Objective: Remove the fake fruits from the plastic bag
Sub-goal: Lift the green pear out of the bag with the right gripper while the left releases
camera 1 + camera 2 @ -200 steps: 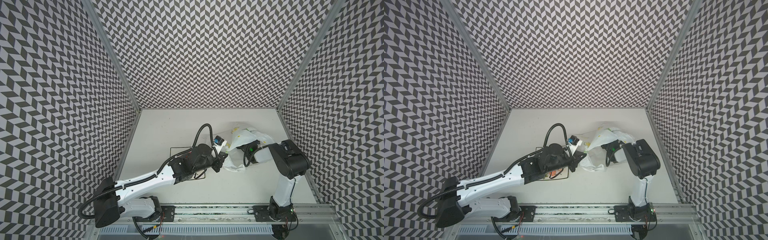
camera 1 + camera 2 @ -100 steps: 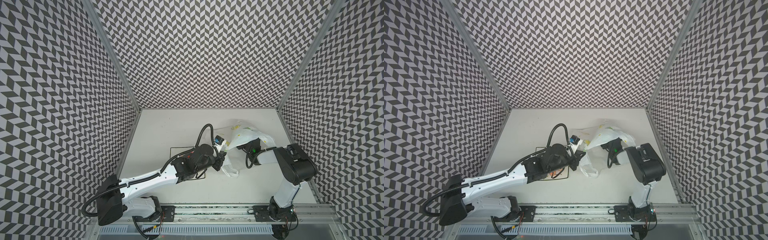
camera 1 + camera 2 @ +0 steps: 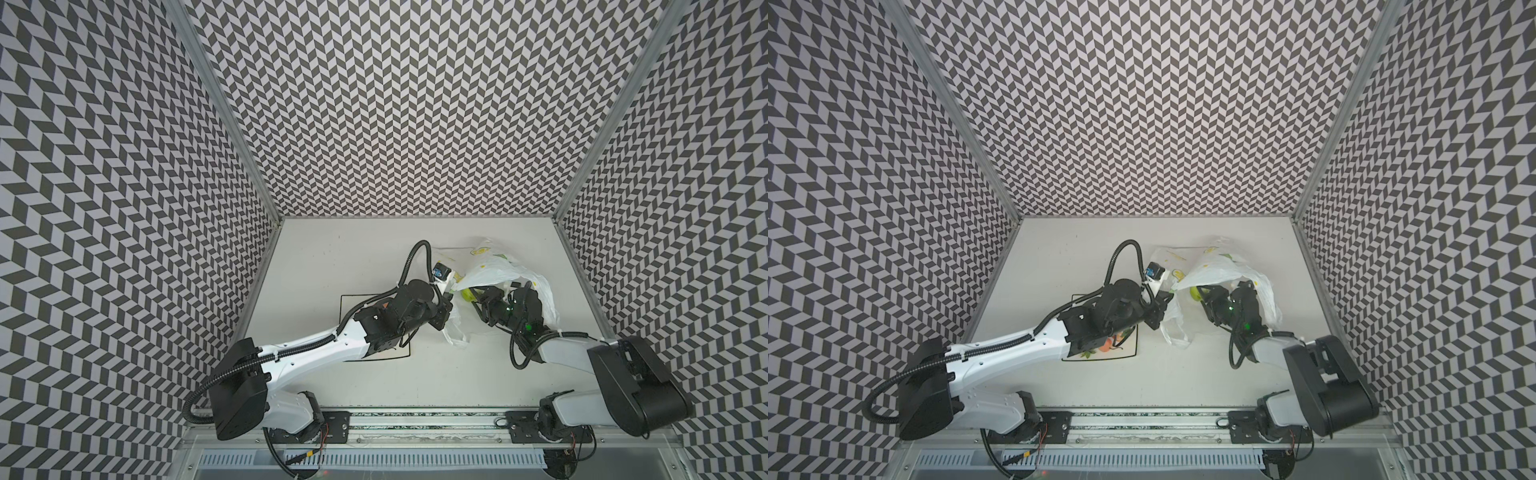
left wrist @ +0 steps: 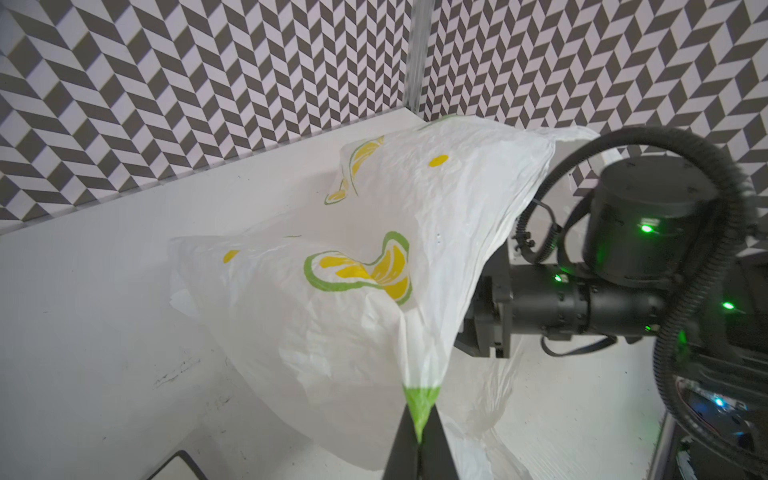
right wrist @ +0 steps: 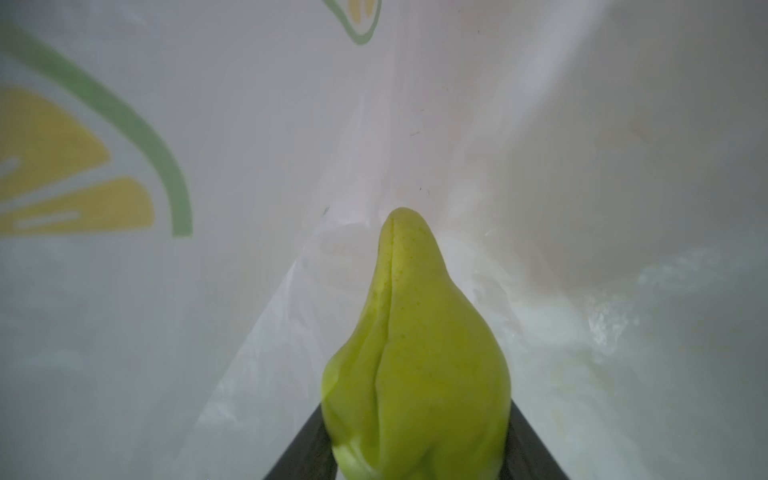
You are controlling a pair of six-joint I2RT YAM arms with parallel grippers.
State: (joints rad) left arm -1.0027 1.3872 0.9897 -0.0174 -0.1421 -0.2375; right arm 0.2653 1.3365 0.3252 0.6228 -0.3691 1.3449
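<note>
**Bimanual cell, top and wrist views.** The plastic bag (image 3: 505, 270), white with yellow-green lemon slices, lies crumpled on the right half of the worktop (image 3: 374, 374). It is nearer the far edge than the near one, with its mouth turned toward the middle. The left fingers (image 4: 405, 453) are pressed together on a green-printed fold of the bag's rim and hold it raised off the worktop, so the film hangs like a tent. The right fingers (image 5: 523, 449) reach into the mouth from the right-hand side and are clamped on the green pear (image 5: 415, 353), one on either flank, its narrow end pointing away from the wrist. In both top views the pear shows at the bag's mouth, under the raised rim. A square black-rimmed plate (image 3: 1126, 351) sits left of the bag, largely under the left arm (image 3: 1017, 353). On it some fake fruits (image 3: 1108, 343) show, an orange-pink piece and green leaves, the rest hidden
</note>
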